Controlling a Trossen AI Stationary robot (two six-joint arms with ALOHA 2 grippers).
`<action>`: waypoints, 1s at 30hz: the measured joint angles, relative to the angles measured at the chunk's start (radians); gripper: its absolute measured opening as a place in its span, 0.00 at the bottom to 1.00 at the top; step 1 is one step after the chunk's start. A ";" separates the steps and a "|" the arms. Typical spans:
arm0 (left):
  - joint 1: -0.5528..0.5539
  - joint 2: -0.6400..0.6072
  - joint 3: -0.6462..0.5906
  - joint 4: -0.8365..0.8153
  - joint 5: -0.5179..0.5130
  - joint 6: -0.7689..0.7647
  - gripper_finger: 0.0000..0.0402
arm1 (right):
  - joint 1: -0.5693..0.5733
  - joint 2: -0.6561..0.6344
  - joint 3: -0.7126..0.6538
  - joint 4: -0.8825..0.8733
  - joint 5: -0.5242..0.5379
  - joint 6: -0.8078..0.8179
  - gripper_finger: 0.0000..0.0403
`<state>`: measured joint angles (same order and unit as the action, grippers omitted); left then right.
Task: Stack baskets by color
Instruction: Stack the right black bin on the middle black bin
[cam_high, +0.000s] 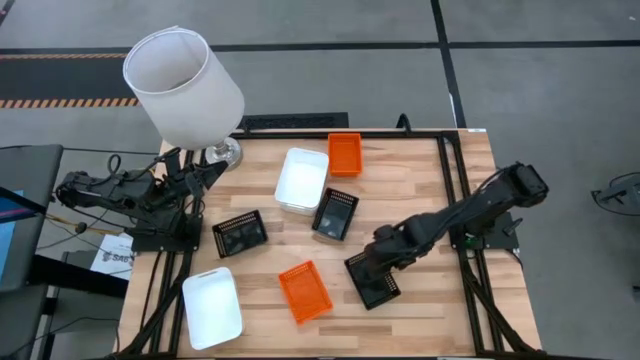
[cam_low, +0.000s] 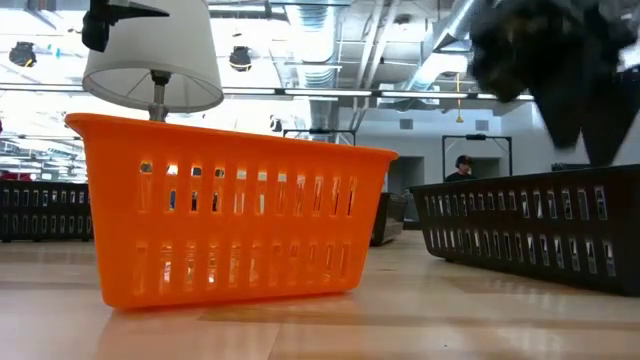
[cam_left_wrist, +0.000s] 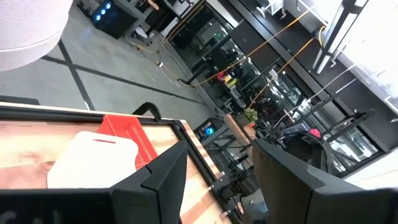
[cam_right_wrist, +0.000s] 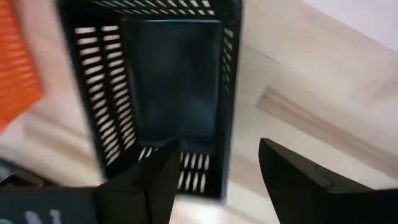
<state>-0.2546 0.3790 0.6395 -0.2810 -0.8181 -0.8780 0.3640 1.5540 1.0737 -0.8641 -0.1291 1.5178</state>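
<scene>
No writing is reading clearly anywhere; a sheet of paper (cam_high: 108, 255) is lying under the bench's left edge, its print too small to make out.

The left tool (cam_high: 205, 172) is waiting at the bench's (cam_high: 420, 320) far left corner beside the lamp (cam_high: 185, 85), its fingers (cam_left_wrist: 155, 180) standing apart and holding nothing.

Going rightward, a white basket (cam_high: 212, 306) is sitting at the near left, and a black basket (cam_high: 240, 233) is lying just right of the left arm's base. An orange basket (cam_high: 305, 292) is resting near the front middle. Behind it, a second white basket (cam_high: 301, 180) is sitting mid-bench, with a second black basket (cam_high: 336, 214) touching its right corner and a second orange basket (cam_high: 345, 154) just beyond, at the far edge.

The right tool (cam_high: 368, 268) is hanging spread wide over the third black basket (cam_high: 373, 279), right of the front orange one. In the right wrist view its fingers (cam_right_wrist: 149, 180) are still above that basket, the left one over its near end, the right one out past its right wall, not yet closing on it.
</scene>
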 joint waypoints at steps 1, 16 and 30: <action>0.000 0.000 0.000 0.000 -0.001 0.000 0.43 | 0.000 0.017 -0.011 0.004 0.000 -0.001 0.59; 0.000 0.000 0.000 -0.001 -0.008 0.000 0.43 | -0.034 0.261 -0.019 0.188 -0.179 -0.109 0.29; 0.000 0.000 0.000 -0.019 -0.008 0.009 0.43 | -0.147 -0.026 -0.018 0.143 -0.105 -0.098 0.01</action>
<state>-0.2545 0.3790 0.6395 -0.3000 -0.8261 -0.8691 0.2174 1.5281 1.0554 -0.7216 -0.2345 1.4202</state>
